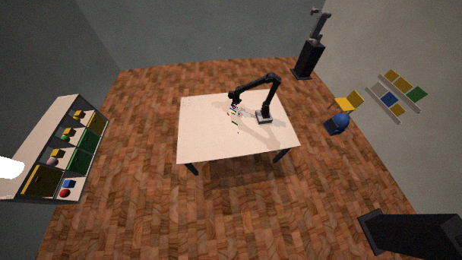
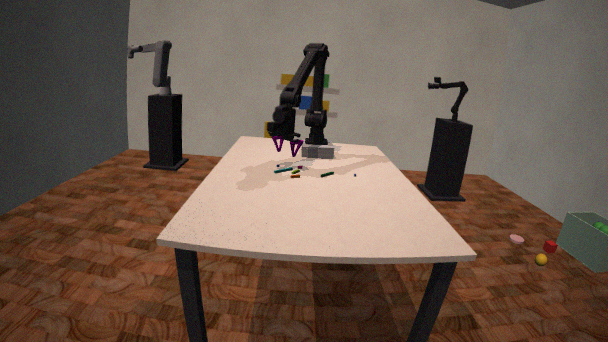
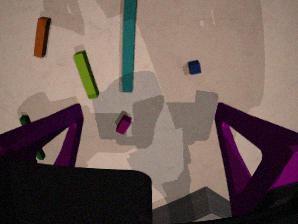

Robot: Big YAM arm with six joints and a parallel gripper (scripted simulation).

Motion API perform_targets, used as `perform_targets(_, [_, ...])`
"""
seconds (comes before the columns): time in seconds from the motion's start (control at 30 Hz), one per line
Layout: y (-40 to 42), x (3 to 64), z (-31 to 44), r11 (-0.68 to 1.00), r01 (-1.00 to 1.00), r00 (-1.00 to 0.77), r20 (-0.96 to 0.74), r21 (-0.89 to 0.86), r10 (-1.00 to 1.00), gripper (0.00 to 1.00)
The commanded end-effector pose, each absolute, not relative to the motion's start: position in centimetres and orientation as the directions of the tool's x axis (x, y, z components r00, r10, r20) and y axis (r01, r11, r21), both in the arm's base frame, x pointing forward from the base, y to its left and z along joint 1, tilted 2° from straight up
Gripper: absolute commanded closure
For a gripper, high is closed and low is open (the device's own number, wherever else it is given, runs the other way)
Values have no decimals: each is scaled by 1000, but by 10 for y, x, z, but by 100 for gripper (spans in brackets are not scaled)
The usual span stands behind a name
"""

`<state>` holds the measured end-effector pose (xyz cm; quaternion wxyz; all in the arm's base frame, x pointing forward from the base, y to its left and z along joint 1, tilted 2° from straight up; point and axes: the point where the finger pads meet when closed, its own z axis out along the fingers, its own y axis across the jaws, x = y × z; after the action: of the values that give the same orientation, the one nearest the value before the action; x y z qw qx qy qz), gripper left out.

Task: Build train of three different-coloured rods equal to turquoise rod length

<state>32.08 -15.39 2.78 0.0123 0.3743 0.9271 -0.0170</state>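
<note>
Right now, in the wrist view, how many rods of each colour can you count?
turquoise rod: 1
lime rod: 1
orange rod: 1
blue rod: 1
magenta rod: 1
green rod, partly hidden: 1
Total: 6

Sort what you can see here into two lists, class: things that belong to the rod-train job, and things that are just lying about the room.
Job:
turquoise rod
orange rod
lime rod
magenta rod
blue rod
green rod
gripper, open

Lying about:
yellow ball
red cube
shelf unit
</note>
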Motion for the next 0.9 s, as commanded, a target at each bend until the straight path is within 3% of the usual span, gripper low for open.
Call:
perform_targets(0.0, [-170, 316, 38, 808, 589, -807, -72, -21, 586, 0])
perform_targets(0.43, [-192, 297, 38, 879, 476, -878, -68, -33, 474, 0])
perform_targets(0.47, [-192, 297, 38, 879, 477, -878, -68, -34, 474, 77])
perform_targets(0.87, [-192, 297, 38, 876, 482, -875, -68, -33, 479, 77])
